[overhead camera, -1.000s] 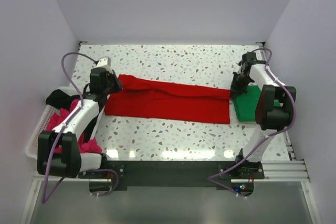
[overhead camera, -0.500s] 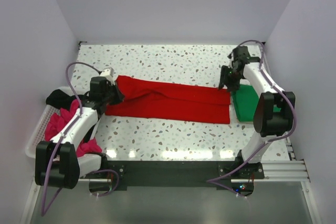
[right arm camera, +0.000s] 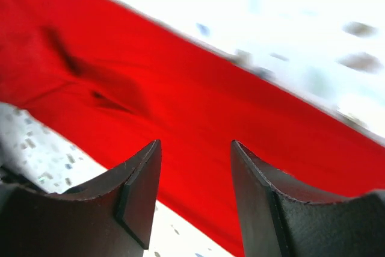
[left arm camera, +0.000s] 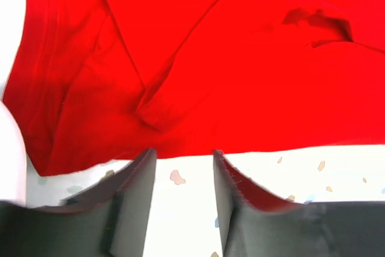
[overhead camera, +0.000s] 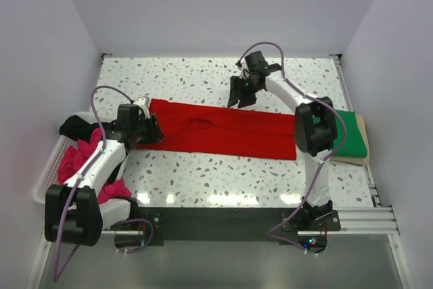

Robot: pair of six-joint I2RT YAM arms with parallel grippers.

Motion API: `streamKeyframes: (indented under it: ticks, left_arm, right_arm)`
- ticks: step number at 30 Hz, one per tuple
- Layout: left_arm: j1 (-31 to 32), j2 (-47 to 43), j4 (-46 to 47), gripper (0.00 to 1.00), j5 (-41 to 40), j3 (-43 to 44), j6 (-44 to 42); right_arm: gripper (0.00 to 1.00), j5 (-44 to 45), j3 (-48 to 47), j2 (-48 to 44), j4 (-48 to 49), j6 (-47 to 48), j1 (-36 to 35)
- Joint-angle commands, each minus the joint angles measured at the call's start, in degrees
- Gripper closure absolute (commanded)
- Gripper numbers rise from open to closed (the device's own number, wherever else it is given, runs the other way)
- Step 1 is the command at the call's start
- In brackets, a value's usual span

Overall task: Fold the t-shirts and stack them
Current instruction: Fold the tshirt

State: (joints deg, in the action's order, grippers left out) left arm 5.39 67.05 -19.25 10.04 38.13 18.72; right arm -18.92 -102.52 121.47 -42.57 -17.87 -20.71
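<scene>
two grippers, both half open and empty. the red t-shirt (overhead camera: 223,133) lies in a long folded strip. the left gripper (left arm camera: 183,162) is at its left end and the right gripper (right arm camera: 195,148) above its far edge. the green t-shirt (overhead camera: 352,137) lies beyond its right end. the magenta t-shirt (overhead camera: 74,157) and black t-shirt (overhead camera: 71,126) sit left of it in a white basket (overhead camera: 42,187).

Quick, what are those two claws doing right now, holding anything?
Left gripper: open, holding nothing.
Right gripper: open, empty, over the red t-shirt.
</scene>
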Motion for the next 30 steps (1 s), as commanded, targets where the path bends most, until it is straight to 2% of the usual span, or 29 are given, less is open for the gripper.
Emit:
streamKeyframes:
  ticks: [1,5,9,13,15,22,30]
  left_arm:
    - [-0.29,-0.69,0.16,0.49,-1.16,3.00,1.22]
    - [-0.29,4.48,5.78,0.47,2.17,9.94,2.46]
    - [-0.38,14.13,12.55,0.46,3.66,14.33,4.31]
    - [-0.38,20.92,16.86,0.46,8.58,17.24,5.36]
    - [-0.38,23.38,18.36,0.46,7.72,18.82,5.54]
    - [-2.66,28.93,13.71,0.45,2.00,25.59,4.04]
    - [-5.39,33.40,14.41,0.44,1.03,24.80,7.64]
  right_arm:
    - [0.46,-8.14,-4.97,2.10,5.99,-3.04,-4.95]
    - [0.45,-10.96,-8.04,5.18,11.44,-5.77,-8.99]
    - [0.44,-11.67,-12.61,10.87,16.10,-7.79,-12.86]
    - [0.44,-11.67,-16.65,16.15,19.01,-8.67,-14.53]
    - [0.44,-11.67,-18.24,17.65,20.50,-8.50,-14.71]
    - [0.43,-12.72,-23.68,22.49,19.63,-5.77,-14.71]
    - [0.48,-17.64,-19.04,20.30,21.47,-4.46,-14.80]
